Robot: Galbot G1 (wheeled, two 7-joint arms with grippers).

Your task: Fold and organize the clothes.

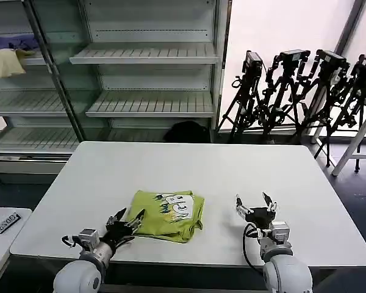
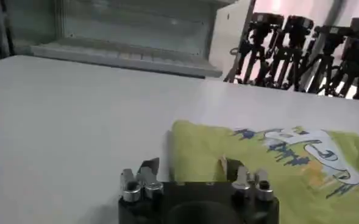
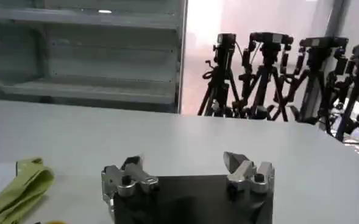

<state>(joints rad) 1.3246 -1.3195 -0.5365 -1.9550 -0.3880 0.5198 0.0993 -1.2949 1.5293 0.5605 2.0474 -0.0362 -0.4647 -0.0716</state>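
T-shirt (image 1: 168, 215) folded on table (image 1: 232, 171), end effectors apart

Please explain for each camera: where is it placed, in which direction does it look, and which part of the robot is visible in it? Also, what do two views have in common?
Head view: from the robot's head, looking forward and down at the white table; the folded lime T-shirt lies between the open left gripper and the open right gripper.
Left wrist view: on the left arm, low over the table; left gripper at the T-shirt edge.
Right wrist view: on the right arm; right gripper over bare table, T-shirt beside.
Shared: all three show the T-shirt and the tripods.
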